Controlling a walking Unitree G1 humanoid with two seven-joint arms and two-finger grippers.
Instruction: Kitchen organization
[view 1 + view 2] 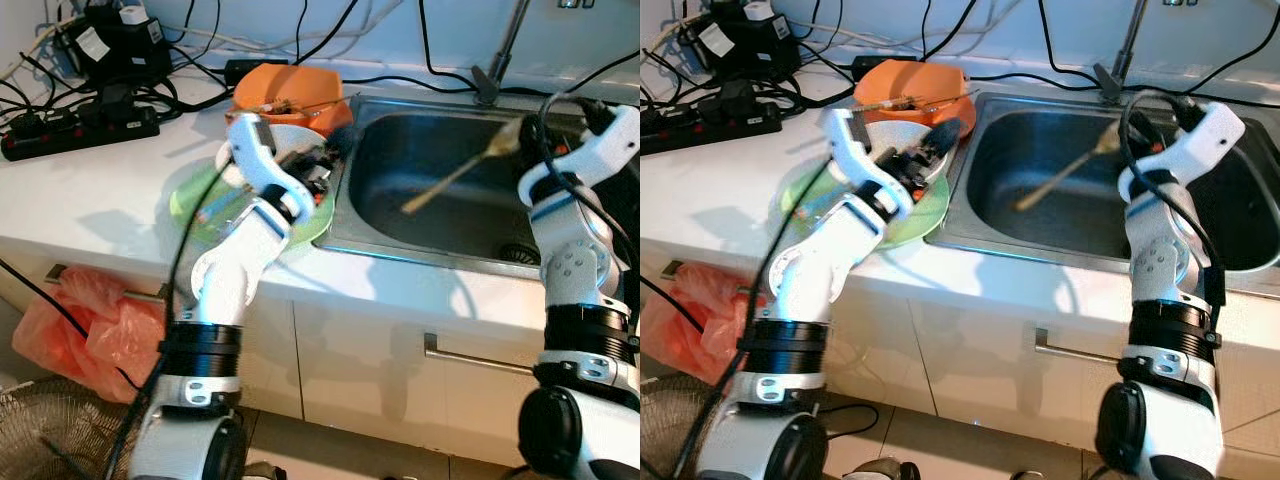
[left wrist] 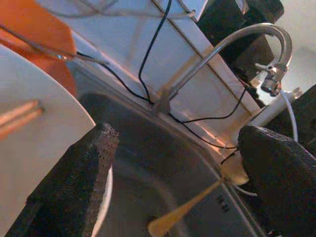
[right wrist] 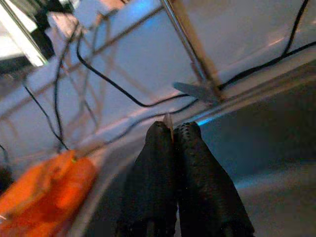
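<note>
A long wooden spoon [image 1: 455, 175] slants over the steel sink [image 1: 400, 140], its upper end pinched in my right gripper [image 1: 528, 135]; the right wrist view has the fingers [image 3: 197, 168] pressed together on a thin wooden edge. My left gripper [image 1: 332, 150] is open at the sink's left rim, above a white plate [image 1: 285, 140] that lies on a green plate [image 1: 190, 200]. In the left wrist view its fingers [image 2: 74, 187] are spread wide, with the spoon [image 2: 192, 205] and basin beyond them. Behind the plates an orange bowl [image 1: 285, 88] has chopsticks across it.
The faucet [image 1: 500, 50] rises behind the sink. A black power strip [image 1: 80, 130], adapters and several cables crowd the back left of the counter. A red plastic bag [image 1: 95, 320] hangs beside the cabinet below. A drawer handle [image 1: 480, 358] is under the sink.
</note>
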